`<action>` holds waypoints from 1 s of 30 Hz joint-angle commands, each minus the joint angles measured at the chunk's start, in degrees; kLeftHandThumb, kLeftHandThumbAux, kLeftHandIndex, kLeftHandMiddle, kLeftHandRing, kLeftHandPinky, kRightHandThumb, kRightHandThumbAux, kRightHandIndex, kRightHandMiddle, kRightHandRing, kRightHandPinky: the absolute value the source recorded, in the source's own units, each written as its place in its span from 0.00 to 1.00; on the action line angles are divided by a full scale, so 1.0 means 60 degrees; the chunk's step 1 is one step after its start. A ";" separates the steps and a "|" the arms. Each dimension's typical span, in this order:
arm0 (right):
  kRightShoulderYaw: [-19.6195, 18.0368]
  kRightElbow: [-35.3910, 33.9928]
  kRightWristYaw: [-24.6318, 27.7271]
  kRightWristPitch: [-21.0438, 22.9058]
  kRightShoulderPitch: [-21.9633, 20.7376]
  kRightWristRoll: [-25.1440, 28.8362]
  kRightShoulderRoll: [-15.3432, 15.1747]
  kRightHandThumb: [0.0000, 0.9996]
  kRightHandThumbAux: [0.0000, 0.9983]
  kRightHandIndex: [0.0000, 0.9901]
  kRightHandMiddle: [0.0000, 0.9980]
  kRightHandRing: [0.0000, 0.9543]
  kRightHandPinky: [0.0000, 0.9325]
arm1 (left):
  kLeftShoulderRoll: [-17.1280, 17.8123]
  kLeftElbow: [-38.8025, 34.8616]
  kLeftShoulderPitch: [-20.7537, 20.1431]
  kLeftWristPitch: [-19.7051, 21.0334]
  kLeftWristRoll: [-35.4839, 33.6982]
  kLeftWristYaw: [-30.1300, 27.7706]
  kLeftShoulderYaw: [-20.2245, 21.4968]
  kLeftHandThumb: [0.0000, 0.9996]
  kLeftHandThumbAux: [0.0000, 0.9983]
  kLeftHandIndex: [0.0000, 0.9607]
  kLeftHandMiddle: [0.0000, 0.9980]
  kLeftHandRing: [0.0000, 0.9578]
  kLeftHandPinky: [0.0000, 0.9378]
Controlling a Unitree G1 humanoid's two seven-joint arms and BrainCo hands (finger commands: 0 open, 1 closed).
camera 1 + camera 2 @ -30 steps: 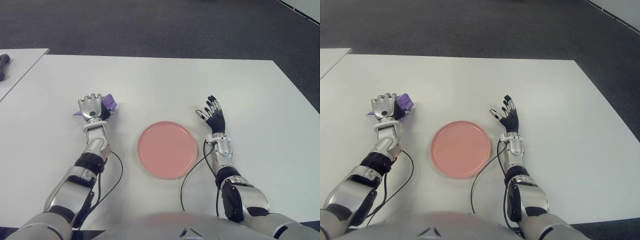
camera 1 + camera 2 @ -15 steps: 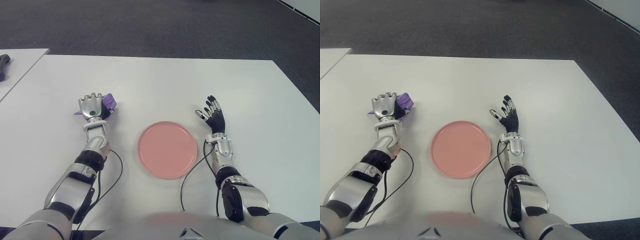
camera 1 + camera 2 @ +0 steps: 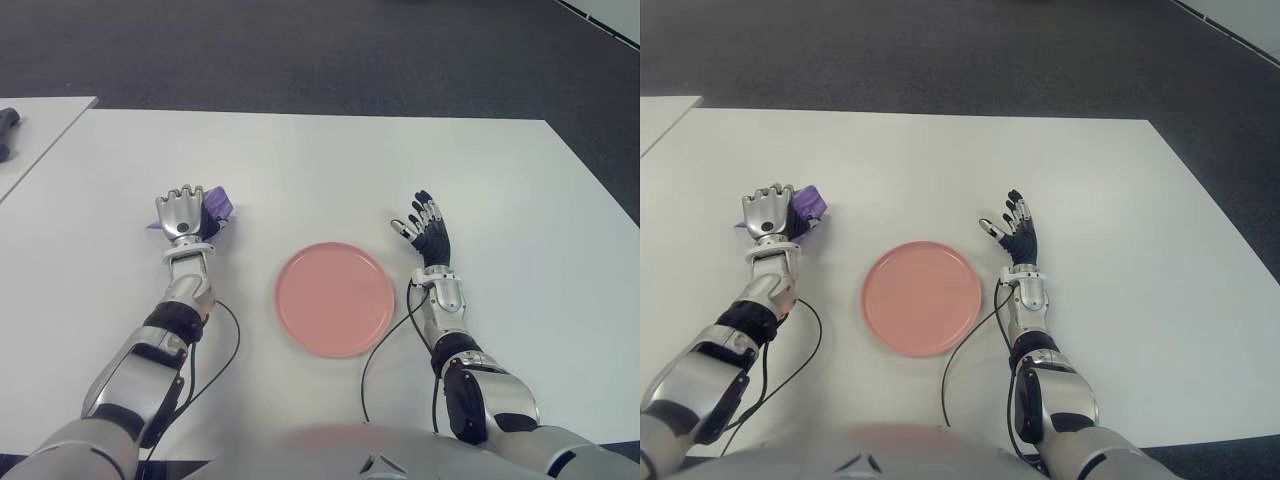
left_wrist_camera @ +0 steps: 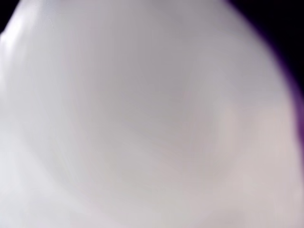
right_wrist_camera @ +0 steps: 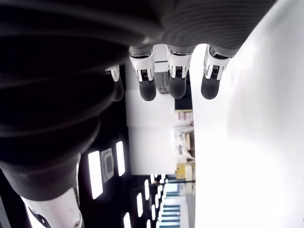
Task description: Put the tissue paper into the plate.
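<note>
In the left eye view, the left hand (image 3: 181,214) shows at the left of the frame with its fingers curled down over the purple tissue paper (image 3: 219,205), which pokes out along its right edge and lies on the white table (image 3: 320,170); whether the fingers truly pinch it I cannot tell; the pink plate (image 3: 335,298) sits at lower centre, empty and apart from the tissue.

In the right eye view, the right hand (image 3: 1015,234) shows just right of the plate, fingers spread and holding nothing.

The left wrist view is filled by a pale blur with a purple fringe at its right edge; no fingers can be read there.

The right wrist view shows straight, loose fingers (image 5: 147,85).

To do well, close firmly on the wad, lift clear, and release above the plate's middle.
</note>
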 commanded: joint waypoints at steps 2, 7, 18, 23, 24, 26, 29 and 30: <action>-0.0048 0.0343 -0.0031 0.0310 0.0376 0.0095 0.0057 0.08 0.78 0.01 0.00 0.00 0.02 | -0.0031 -0.4274 0.1226 0.0817 0.0623 -0.1161 -0.0459 0.85 0.67 0.47 0.47 0.85 0.90; -0.0048 0.0359 -0.0036 0.0324 0.0353 0.0093 0.0053 0.08 0.78 0.01 0.00 0.00 0.02 | 0.0032 -0.5483 0.1105 0.0720 0.1305 -0.0797 -0.0698 0.85 0.67 0.42 0.52 0.86 0.90; -0.0040 0.0434 -0.0067 0.0332 0.0298 0.0079 0.0063 0.08 0.78 0.01 0.00 0.00 0.02 | 0.0168 -0.7235 0.0948 -0.1417 0.0892 -0.0126 -0.0715 0.85 0.67 0.42 0.55 0.89 0.91; -0.0031 0.0459 -0.0091 0.0325 0.0288 0.0064 0.0080 0.08 0.78 0.01 0.00 0.00 0.02 | 0.0285 -0.7724 0.0693 -0.3061 0.0197 -0.0520 -0.0762 0.85 0.67 0.42 0.55 0.89 0.90; -0.0029 0.0460 -0.0094 0.0323 0.0288 0.0062 0.0082 0.08 0.78 0.01 0.00 0.00 0.02 | 0.0291 -0.7739 0.0654 -0.3255 0.0128 -0.0587 -0.0759 0.85 0.67 0.42 0.55 0.89 0.90; -0.0023 0.0466 -0.0105 0.0317 0.0289 0.0057 0.0089 0.08 0.78 0.01 0.00 0.00 0.02 | 0.0320 -0.7661 0.0534 -0.3684 -0.0007 -0.0764 -0.0770 0.85 0.67 0.42 0.55 0.89 0.90; -0.0017 0.0473 -0.0114 0.0309 0.0292 0.0054 0.0095 0.08 0.78 0.01 0.00 0.00 0.02 | 0.0308 -0.7552 0.0395 -0.4137 -0.0056 -0.0987 -0.0796 0.85 0.67 0.42 0.54 0.89 0.90; -0.0015 0.0475 -0.0116 0.0308 0.0292 0.0052 0.0096 0.08 0.78 0.01 0.00 0.00 0.02 | 0.0297 -0.7518 0.0356 -0.4243 -0.0047 -0.1044 -0.0809 0.85 0.67 0.42 0.54 0.89 0.90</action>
